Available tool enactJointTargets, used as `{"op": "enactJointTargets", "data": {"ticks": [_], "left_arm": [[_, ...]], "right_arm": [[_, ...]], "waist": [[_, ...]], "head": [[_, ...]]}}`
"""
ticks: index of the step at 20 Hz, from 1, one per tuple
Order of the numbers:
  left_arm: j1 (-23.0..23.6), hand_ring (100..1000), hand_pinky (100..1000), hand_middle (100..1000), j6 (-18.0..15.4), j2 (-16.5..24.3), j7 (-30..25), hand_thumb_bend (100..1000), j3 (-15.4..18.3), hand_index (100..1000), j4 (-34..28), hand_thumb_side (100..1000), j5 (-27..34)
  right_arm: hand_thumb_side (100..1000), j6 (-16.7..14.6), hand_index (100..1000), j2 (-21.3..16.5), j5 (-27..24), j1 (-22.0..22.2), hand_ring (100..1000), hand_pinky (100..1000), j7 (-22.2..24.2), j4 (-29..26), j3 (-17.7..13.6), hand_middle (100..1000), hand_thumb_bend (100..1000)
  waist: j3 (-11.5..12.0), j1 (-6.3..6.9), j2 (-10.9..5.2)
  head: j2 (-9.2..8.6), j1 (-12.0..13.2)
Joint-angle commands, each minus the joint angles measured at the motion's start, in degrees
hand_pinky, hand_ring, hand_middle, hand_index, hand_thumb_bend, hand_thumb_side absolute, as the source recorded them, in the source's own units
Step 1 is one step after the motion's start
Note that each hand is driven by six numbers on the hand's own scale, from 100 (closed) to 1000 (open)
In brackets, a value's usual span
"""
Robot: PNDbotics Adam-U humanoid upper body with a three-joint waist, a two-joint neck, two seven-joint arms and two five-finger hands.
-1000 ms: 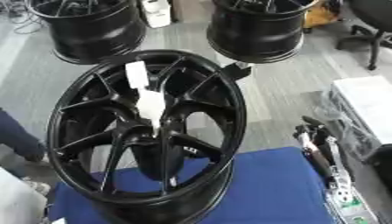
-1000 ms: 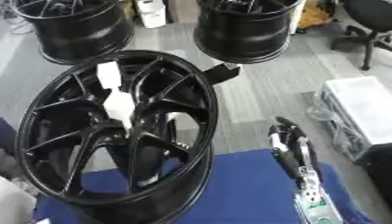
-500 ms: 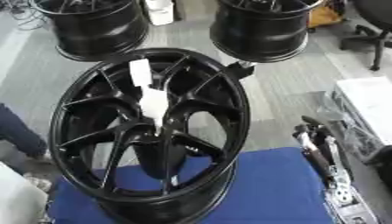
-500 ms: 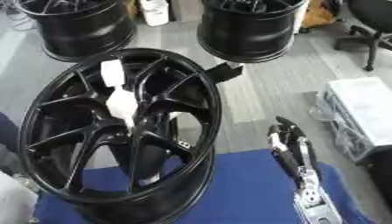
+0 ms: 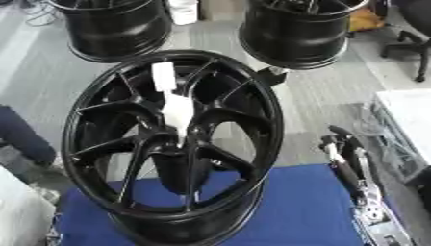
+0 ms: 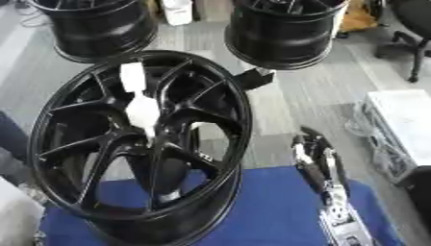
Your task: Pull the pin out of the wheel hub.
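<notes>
We see the white pin (image 5: 178, 112) seated in the black wheel hub (image 5: 172, 144) (upright); right hand (image 5: 349, 166) nearby, fingers relaxed.

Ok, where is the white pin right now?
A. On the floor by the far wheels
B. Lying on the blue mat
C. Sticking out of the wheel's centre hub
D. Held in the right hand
C: the white pin stands out of the centre of the black wheel, while the right hand is off to the side over the blue mat, holding nothing.
</notes>
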Motion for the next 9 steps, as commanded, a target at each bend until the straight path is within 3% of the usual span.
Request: {"op": "enactJointTargets", "data": {"ticks": [1, 9], "left_arm": [[0.06, 491, 572, 739, 3.92, -2.99, 0.5, 589, 1.25, 828, -1.19, 697, -1.9], [0.33, 481, 570, 712, 6.16, -4.71, 0.44, 565, 0.34, 812, 1.42, 702, -4.01]], "right_arm": [[579, -0.17, 830, -0.12, -0.32, -0.42, 642, 715, -0.13, -1.2, -0.3, 631, 100], [581, -0.29, 830, 0.04, -0.46, -0.43, 642, 715, 0.28, -1.15, -0.04, 631, 100]], "waist": [[0.08, -0.04, -0.48], [-0.56, -0.2, -0.47]], "head": [[-0.12, 0.05], [-0.12, -0.03]]}}
